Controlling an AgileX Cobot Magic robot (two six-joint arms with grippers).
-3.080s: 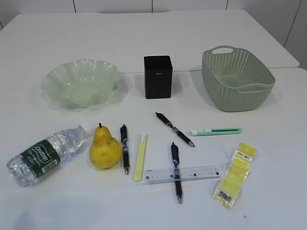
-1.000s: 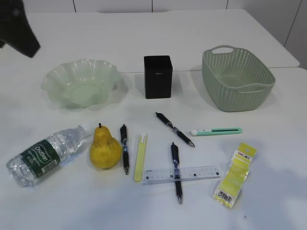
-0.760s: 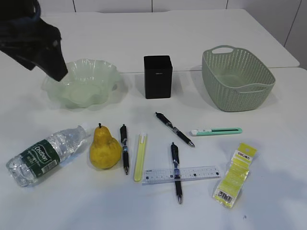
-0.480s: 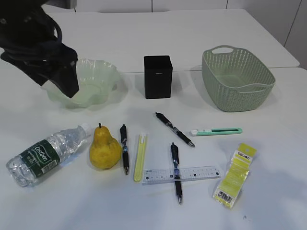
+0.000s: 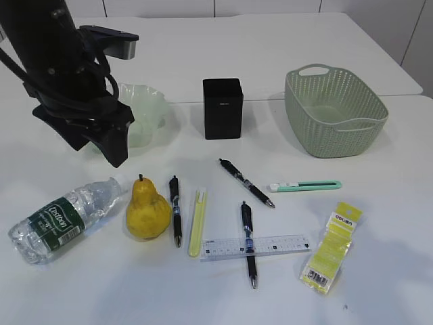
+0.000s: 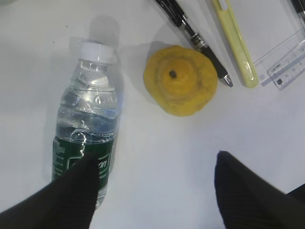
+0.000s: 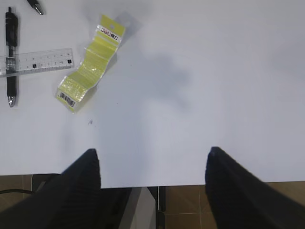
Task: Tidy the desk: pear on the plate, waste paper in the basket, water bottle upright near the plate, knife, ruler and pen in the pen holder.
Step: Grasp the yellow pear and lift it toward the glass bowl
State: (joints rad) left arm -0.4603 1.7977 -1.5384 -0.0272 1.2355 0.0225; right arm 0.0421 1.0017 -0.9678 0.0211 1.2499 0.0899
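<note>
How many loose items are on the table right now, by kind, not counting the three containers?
Black click pens: 3
Slim utility knives, pale yellow and mint green: 2
Transparent plastic ruler: 1
Yellow pear: 1
Clear plastic water bottle, lying down: 1
Crumpled yellow wrapper: 1
Total: 9

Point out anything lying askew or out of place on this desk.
The water bottle lies on its side beside the pear. One pen lies crossed over the ruler. The crumpled yellow wrapper sits loose on the table, outside the basket.
</note>
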